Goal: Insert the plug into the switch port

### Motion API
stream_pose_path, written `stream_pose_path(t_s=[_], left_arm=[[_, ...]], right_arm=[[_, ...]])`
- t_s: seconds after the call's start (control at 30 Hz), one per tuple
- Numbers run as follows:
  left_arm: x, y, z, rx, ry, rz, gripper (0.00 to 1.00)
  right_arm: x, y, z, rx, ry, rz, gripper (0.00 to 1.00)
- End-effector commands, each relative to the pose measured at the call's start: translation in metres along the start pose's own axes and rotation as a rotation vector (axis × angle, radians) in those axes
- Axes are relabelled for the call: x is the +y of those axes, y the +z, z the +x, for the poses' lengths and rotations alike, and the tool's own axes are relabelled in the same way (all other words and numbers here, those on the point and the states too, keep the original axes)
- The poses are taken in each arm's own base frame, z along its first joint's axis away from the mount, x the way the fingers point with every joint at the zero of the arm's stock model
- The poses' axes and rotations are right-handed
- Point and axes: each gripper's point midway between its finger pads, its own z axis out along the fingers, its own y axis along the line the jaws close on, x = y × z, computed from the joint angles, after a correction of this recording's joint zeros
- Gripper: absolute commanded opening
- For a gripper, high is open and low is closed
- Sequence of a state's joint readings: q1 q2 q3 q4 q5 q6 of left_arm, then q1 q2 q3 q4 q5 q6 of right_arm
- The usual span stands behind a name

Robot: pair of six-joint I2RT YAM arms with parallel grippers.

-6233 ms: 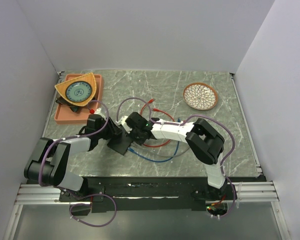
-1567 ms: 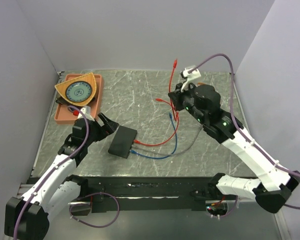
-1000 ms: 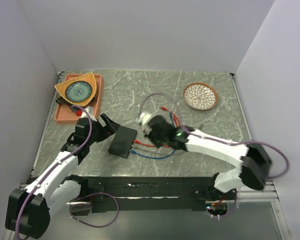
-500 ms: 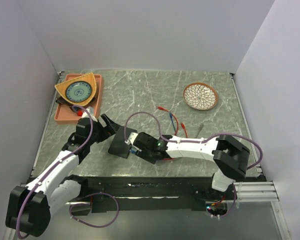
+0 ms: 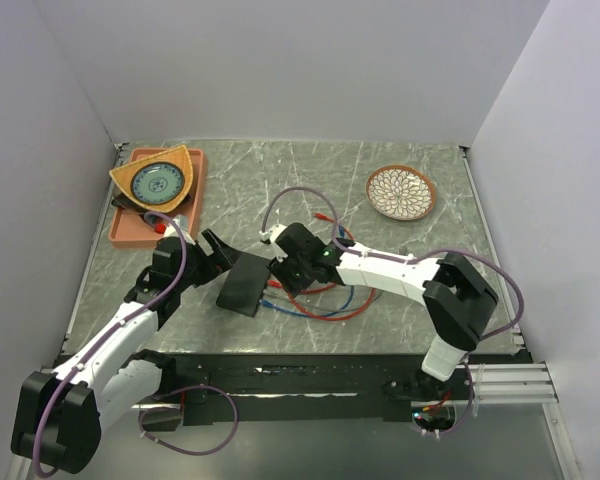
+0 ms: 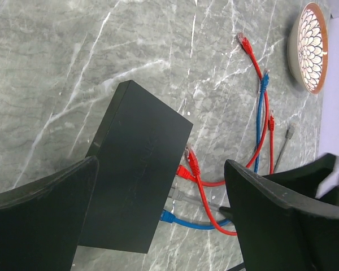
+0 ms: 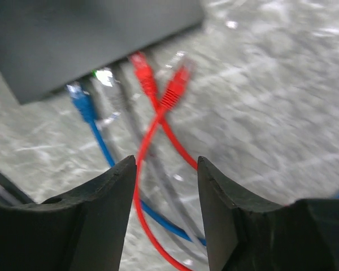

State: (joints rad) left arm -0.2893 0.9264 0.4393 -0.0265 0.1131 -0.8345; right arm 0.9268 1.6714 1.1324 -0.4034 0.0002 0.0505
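Switch port point(image 7: 166, 36): one socket in the row lining the long edge of the black box point(image 5: 243, 284), the edge turned toward the right arm. Filled in that row, side by side: blue plug point(image 7: 79, 95), grey plug point(image 7: 105, 79), seated red plug point(image 7: 140, 63). Just beside the last, on the marble table point(image 5: 280, 170): loose red plug point(image 7: 178, 84), clear tip aimed at the edge and stopping just short of it. Looks unseated, though blurred in the right wrist view; from the left wrist, lies slanted against the edge rather than square to it.

Right behind that plug, low over the table: right gripper point(image 7: 165, 165), fingers apart, clamped on nothing, with the crossed red leads point(image 7: 154, 119) showing through the gap. Plug ahead of the fingertips, not between them.

On the box's opposite long side: left gripper point(image 5: 218, 256), fingers spread wide, gripping nothing. Frames the box and its plugs between both fingers in its own view; contact with the box impossible to judge.

Trailing away from the ported edge beside the red pair: blue lead point(image 7: 103, 144) and grey lead point(image 7: 137, 135), looping over the marble. Free cable ends point(image 6: 246, 43) scattered between the box and the flower-patterned dish point(image 5: 401, 192). At the far left corner: orange tray point(image 5: 126, 235) carrying a triangular plate point(image 5: 156, 178).
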Motion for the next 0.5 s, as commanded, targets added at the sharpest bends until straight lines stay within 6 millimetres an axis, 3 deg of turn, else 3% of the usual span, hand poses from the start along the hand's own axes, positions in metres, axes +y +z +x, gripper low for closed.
stream_pose_path(t_s=[0.0,0.13,0.37,0.47], left_arm=[[-0.01,-0.002,-0.009,-0.03,-0.013,0.039,0.99],[-0.01,-0.002,-0.009,-0.034,-0.013,0.037,1.0],[-0.008,-0.002,-0.007,-0.027,-0.014,0.033,0.99],[-0.008,-0.002,-0.008,-0.035,-0.009,0.032,0.99]], right_arm=[[0.02,0.011,-0.011,-0.003,0.051,-0.1,0.55],[0.023,0.021,-0.009,0.017,0.073,-0.122,0.53],[0.01,0.037,-0.004,0.043,0.119,-0.078,0.43],[0.012,0.04,-0.004,0.042,0.117,-0.091,0.31]])
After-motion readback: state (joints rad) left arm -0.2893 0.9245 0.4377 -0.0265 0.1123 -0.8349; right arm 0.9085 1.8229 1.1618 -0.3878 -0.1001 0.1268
